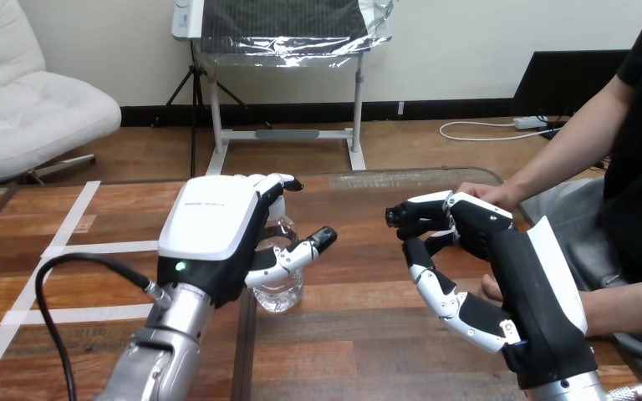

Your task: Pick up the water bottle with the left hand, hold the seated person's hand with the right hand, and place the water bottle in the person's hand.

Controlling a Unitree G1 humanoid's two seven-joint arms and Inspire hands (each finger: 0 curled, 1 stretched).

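Where it stands upright, clear plastic water bottle (280,291) half hidden, gripped by curled left hand (209,224), right hand (514,267) masking person's hand (483,194), not holding it.

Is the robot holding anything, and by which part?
The left hand wraps the clear plastic water bottle round its upper part. The right hand does not grip the person's hand.
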